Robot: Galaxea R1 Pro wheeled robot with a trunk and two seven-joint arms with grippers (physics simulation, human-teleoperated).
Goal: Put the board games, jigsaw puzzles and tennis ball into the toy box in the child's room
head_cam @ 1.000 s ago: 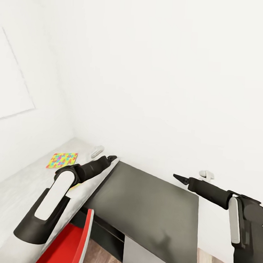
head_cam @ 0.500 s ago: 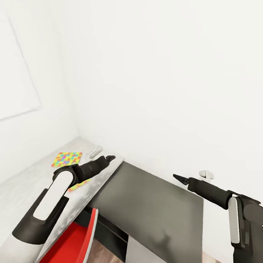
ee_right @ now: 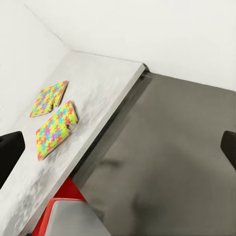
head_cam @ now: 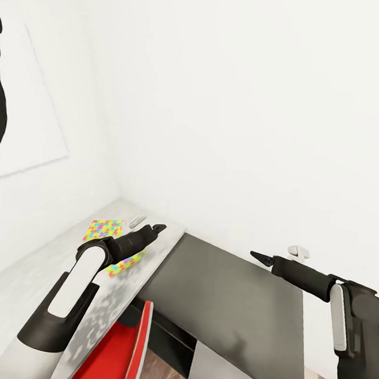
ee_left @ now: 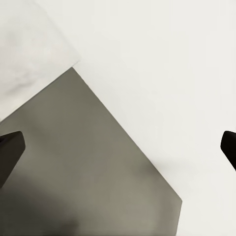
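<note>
Two jigsaw puzzles lie flat on the pale grey table [head_cam: 29, 291]. The far one [head_cam: 103, 229] is near the wall, and the near one [head_cam: 126, 262] is partly behind my left forearm. The right wrist view shows both puzzles [ee_right: 48, 98] [ee_right: 55, 129] side by side on the table [ee_right: 103, 93]. My left gripper [head_cam: 160, 227] hovers open over the table's end edge, beside the puzzles, its fingertips [ee_left: 10, 152] wide apart and empty. My right gripper [head_cam: 255, 254] hangs open over the dark cabinet, empty, fingertips [ee_right: 10, 155] spread. The toy box, board games and tennis ball are out of view.
A lower dark-topped cabinet [head_cam: 233, 294] adjoins the table's end, against the white wall. A red chair [head_cam: 124, 349] stands below the table's edge. A small white object [head_cam: 137, 220] lies on the table by the wall. Another white object [head_cam: 298, 252] sits beyond my right arm.
The whole view has swung, bringing a wall picture with a black figure into sight at the left and uncovering more of the near puzzle. Both arms hold the same pose.
</note>
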